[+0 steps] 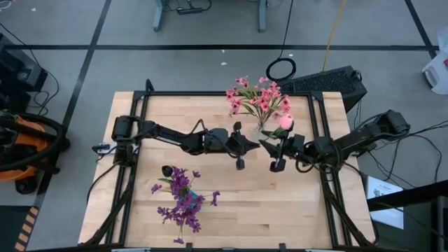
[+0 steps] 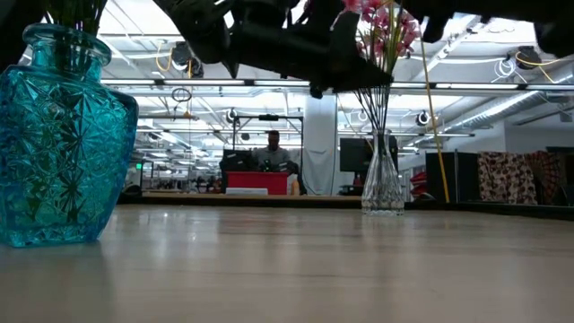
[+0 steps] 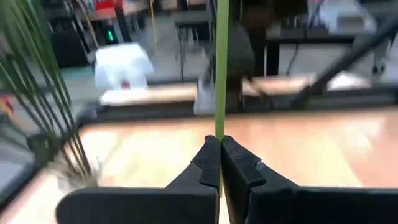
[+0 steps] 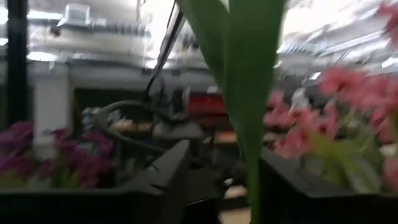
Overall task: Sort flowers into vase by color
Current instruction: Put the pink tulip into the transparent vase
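A pink bud (image 1: pixel 285 122) on a long green stem (image 3: pixel 220 74) hangs in the air between my two grippers, over the table's middle, beside the clear vase (image 2: pixel 383 184). That vase holds the pink sprays (image 1: pixel 257 98). The purple sprays (image 1: pixel 182 203) stand in the blue cut-glass vase (image 2: pixel 63 135) toward the near edge. My left gripper (image 1: pixel 260 145) is shut on the stem. My right gripper (image 4: pixel 225 152) is open, with one finger on each side of the stem and its broad green leaf (image 4: pixel 249 74). My left gripper pinches the bud's thin green stem (image 3: pixel 219 127) between its two shut fingers (image 3: pixel 242 165). The stem runs straight on past the fingertips, and the flower is lifted clear of the table.
Black rails (image 1: pixel 316 140) frame the wooden table (image 1: pixel 231 210). The two arms meet tip to tip near the clear vase. A black box (image 1: pixel 329 82) sits past the far right corner. A person (image 2: pixel 273 152) sits far off in the room behind.
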Robot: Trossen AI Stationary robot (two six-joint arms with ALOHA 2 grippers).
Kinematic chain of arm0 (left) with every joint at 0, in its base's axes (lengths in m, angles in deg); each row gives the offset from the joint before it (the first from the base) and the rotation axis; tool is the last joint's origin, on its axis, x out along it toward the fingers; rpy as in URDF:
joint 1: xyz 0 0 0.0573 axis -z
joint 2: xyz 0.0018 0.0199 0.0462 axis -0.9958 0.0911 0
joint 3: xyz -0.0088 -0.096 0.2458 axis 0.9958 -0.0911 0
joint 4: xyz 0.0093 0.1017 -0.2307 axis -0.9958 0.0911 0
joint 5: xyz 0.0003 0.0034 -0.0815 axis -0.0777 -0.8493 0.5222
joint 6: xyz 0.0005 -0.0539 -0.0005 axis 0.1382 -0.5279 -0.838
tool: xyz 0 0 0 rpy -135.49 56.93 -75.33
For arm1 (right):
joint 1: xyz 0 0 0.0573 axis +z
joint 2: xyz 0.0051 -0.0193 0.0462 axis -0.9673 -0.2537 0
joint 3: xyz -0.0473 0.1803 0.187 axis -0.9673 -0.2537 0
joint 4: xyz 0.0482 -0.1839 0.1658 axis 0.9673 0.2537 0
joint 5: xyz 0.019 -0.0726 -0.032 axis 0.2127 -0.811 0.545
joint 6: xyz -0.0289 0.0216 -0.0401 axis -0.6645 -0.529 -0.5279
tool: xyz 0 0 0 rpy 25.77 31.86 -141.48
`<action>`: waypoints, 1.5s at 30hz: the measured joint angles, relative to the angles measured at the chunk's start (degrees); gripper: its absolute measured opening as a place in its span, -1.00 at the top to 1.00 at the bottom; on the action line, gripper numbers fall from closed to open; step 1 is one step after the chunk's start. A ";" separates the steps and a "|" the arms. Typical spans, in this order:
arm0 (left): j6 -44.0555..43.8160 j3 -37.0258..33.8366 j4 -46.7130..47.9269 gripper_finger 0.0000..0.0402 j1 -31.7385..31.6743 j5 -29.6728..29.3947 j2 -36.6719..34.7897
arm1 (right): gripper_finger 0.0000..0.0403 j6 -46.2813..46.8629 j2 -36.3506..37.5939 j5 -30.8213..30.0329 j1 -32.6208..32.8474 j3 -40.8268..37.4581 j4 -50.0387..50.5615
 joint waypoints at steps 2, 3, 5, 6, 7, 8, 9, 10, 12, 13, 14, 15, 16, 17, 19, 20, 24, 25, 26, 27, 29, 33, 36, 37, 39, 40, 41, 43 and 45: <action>0.30 0.00 3.59 0.98 -0.25 0.04 -0.49 | 0.15 3.70 3.73 -0.02 1.02 0.00 8.01; 0.88 0.00 4.55 0.98 -0.30 0.12 -0.52 | 0.09 5.79 5.63 -0.08 1.39 0.00 12.10; 1.28 0.00 6.54 0.98 -0.46 0.20 -0.56 | -0.02 9.12 9.26 -0.19 1.99 -0.02 18.91; 1.29 0.00 7.23 0.98 -0.56 0.31 -0.56 | -0.06 10.01 11.11 -0.19 2.28 -0.02 21.61; 1.27 0.00 7.73 0.98 -0.66 0.62 -0.56 | -0.08 10.70 12.78 -0.25 2.58 -0.02 24.21; 1.23 0.00 7.89 0.98 -0.76 1.13 -0.56 | -0.10 11.33 14.41 -0.28 2.87 -0.02 26.51; 1.21 0.00 7.98 0.98 -0.83 1.40 -0.56 | -0.11 12.08 15.85 -0.32 3.08 -0.02 28.65; 1.19 0.00 8.18 0.98 -0.87 1.48 -0.56 | -0.11 12.69 17.20 -0.32 3.19 -0.02 30.58; 1.19 0.00 8.53 0.98 -0.86 1.48 -0.56 | -0.09 13.93 19.80 -0.29 3.20 -0.02 34.80; 1.19 0.00 8.54 0.98 -0.86 1.50 -0.56 | -0.07 14.39 21.02 -0.31 3.18 -0.02 36.90; 1.19 0.00 8.46 0.99 -0.86 1.65 -0.56 | -0.04 14.65 22.13 -0.35 3.16 -0.02 38.90; 1.17 0.00 8.33 0.99 -0.86 2.27 -0.56 | -0.01 14.69 23.07 -0.37 3.16 -0.02 40.39; 1.08 0.00 8.35 0.99 -0.86 2.92 -0.56 | 0.02 14.71 23.80 -0.39 3.14 -0.02 41.44; 1.03 0.00 8.39 0.99 -0.86 3.32 -0.56 | 0.06 14.73 24.34 -0.39 3.12 -0.02 41.93; 1.01 0.00 8.55 0.99 -0.86 3.45 -0.56 | 0.14 14.71 25.05 -0.39 3.12 -0.02 42.16; 1.01 0.00 8.50 0.99 -0.82 3.47 -0.56 | 0.18 14.71 25.16 -0.39 3.12 -0.02 42.15; 1.00 0.00 8.32 0.99 -0.82 3.50 -0.56 | 0.38 14.28 25.17 -0.39 3.12 -0.02 42.45; 0.99 0.00 8.20 0.99 -0.82 3.49 -0.56 | 0.44 14.19 25.17 -0.37 3.12 -0.02 42.46; 0.99 0.00 8.09 0.99 -0.82 3.49 -0.56 | 0.50 14.17 25.17 -0.37 3.12 -0.02 42.49; 0.99 0.00 8.07 0.99 -0.82 3.49 -0.56 | 0.56 14.09 25.17 -0.37 3.12 -0.02 42.49; 0.97 0.00 8.10 0.99 -0.82 3.49 -0.56 | 0.68 13.80 25.17 -0.37 3.12 -0.02 42.49; 0.93 0.00 8.10 0.94 -0.82 3.49 -0.56 | 0.95 13.57 25.17 -0.37 3.12 -0.02 42.71; 0.15 0.00 8.10 0.85 -0.82 3.37 -0.56 | 0.97 13.37 25.18 -1.59 3.12 -0.02 42.74; -0.45 0.00 8.10 0.81 -0.83 3.13 -0.56 | 0.97 13.11 25.30 -2.52 3.12 -0.02 42.89; -0.54 0.00 8.10 0.71 -1.03 2.96 -0.56 | 0.99 12.17 25.96 -3.43 3.12 -0.02 43.90; -0.56 0.00 8.10 0.65 -1.07 2.92 -0.56 | 0.99 11.64 26.61 -3.71 3.12 -0.06 44.54; -0.56 0.00 8.10 0.58 -1.22 2.88 -0.56 | 0.99 11.23 27.42 -4.15 3.12 -0.07 45.11; -0.93 0.00 8.10 0.44 -1.48 2.68 -0.56 | 0.99 9.85 29.66 -4.78 3.12 -0.07 47.13; -2.52 0.00 8.11 0.28 -1.95 1.42 -0.56 | 0.99 9.12 32.59 -4.78 3.12 -0.07 49.88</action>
